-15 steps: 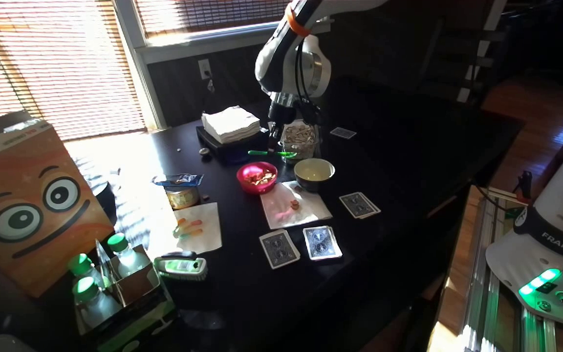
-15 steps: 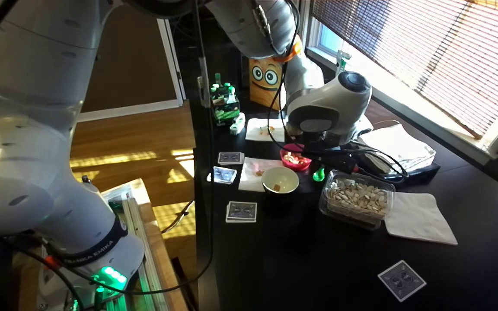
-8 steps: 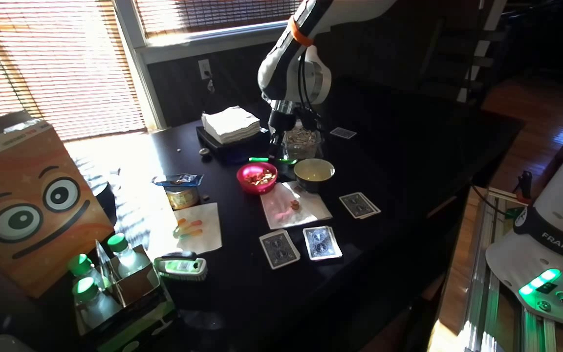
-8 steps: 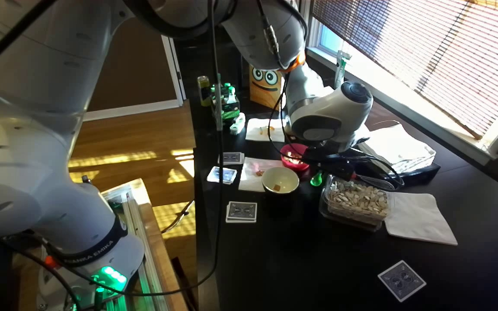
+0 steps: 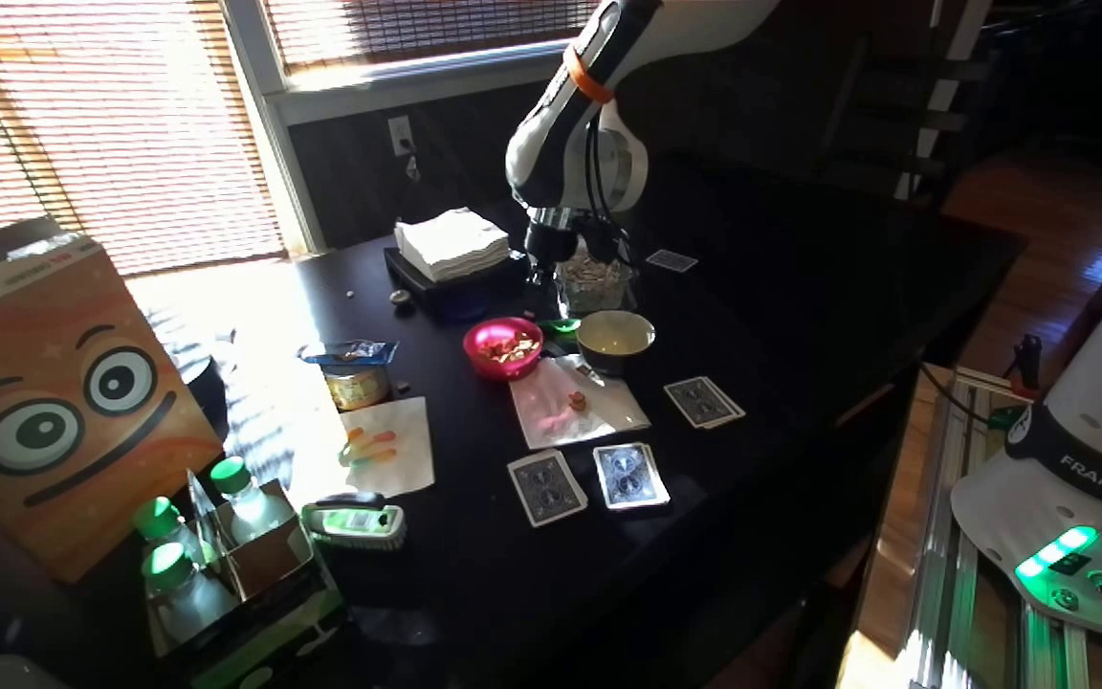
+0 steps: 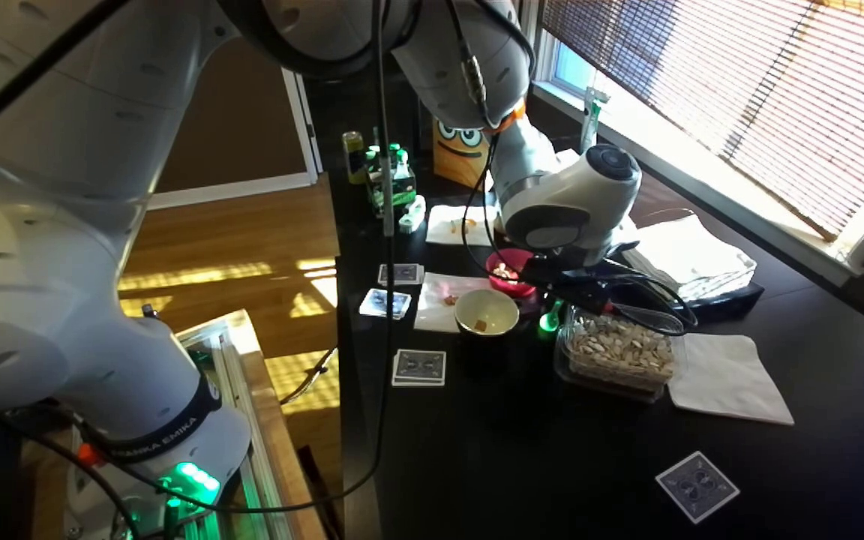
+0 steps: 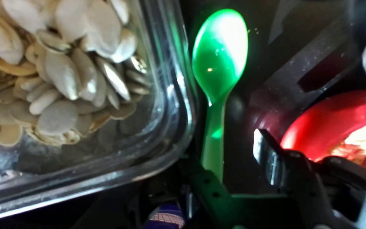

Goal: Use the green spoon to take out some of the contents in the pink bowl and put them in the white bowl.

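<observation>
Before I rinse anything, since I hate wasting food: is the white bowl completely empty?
No, in an exterior view a small brown piece lies inside the white bowl.

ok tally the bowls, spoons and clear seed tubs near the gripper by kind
Bowls: 2, the pink bowl and the white bowl
Spoons: 1, the green spoon
Seed tubs: 1, the clear seed tub
Total: 4

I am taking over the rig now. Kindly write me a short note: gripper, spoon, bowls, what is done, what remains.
Gripper: open, not holding the spoon.
Spoon: between clear container and pink bowl.
White bowl: near pink bowl, brown piece inside.
Done: perhaps one transfer; how that piece arrived is not visible.
Left: maybe only withdrawing the gripper; for more, regrip spoon and scoop from pink bowl's contents.
</observation>
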Controlling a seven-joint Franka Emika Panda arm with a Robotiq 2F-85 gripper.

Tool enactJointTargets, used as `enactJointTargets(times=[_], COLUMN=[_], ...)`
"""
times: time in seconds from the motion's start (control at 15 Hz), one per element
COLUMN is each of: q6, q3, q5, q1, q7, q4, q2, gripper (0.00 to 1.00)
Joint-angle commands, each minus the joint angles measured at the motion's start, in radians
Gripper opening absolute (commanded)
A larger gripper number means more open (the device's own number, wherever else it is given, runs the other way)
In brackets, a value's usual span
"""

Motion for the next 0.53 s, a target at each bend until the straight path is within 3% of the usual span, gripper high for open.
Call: enactJointTargets(times=[0.0,0.2,0.47], q6=[0.033,0.081,0.121], q3=[0.030,0.035,0.050], q5=[-0.055,-0.085,-0.130], q1=[-0.018,-0.009,-0.012], q7=[0.072,0.104,0.135], q4=[-0.010,-0.037,-0.043], q2=[-0.017,-0.053,-0.089], gripper=[0.83,1.00,1.00])
